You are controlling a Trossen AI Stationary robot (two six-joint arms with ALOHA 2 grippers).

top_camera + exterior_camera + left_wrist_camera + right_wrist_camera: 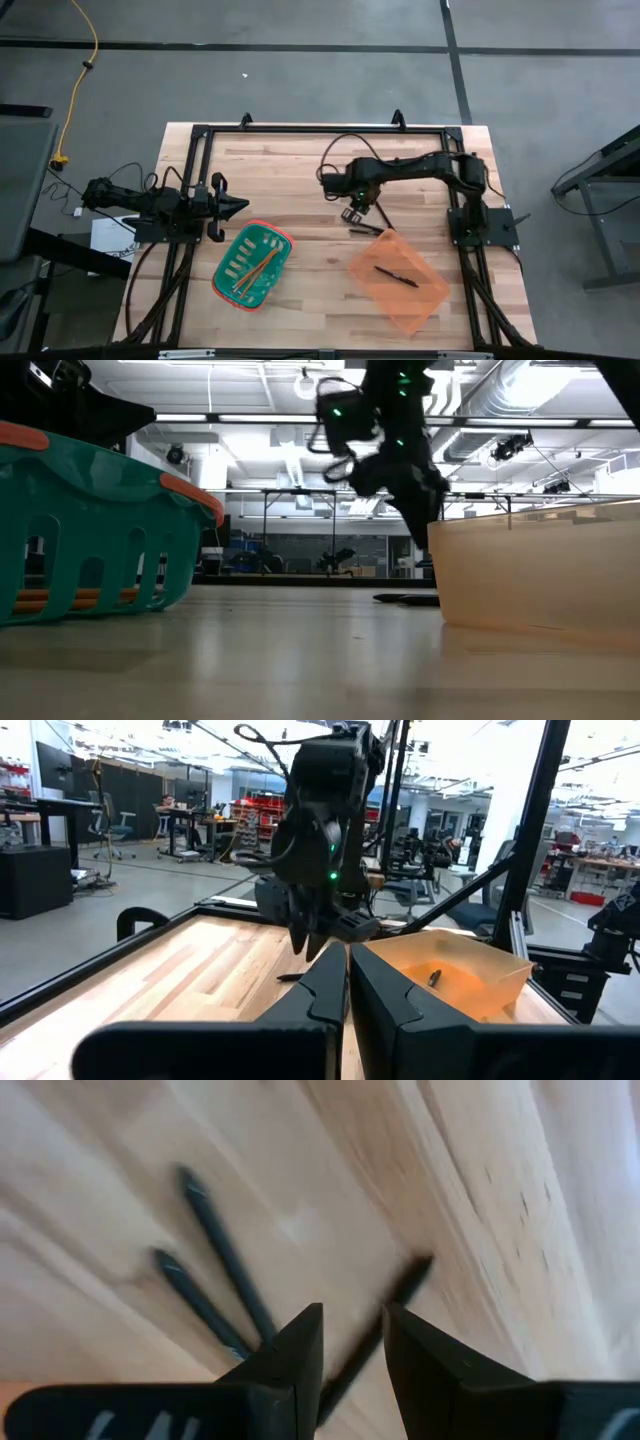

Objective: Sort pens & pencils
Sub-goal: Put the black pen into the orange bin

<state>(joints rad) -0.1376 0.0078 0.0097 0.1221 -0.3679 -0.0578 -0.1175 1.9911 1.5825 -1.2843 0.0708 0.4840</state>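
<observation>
Right tool [352, 1342] (fingers spread) hovers over loose pens [222, 1255]; left tool [348, 982] waits pressed together; no readable writing.

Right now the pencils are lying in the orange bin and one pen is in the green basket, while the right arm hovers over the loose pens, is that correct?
Not quite: it is swapped. In the high view the pencils lie in the green basket, and the one pen lies in the orange bin. The right gripper does hover over the loose pens, as the right wrist view shows.
</observation>
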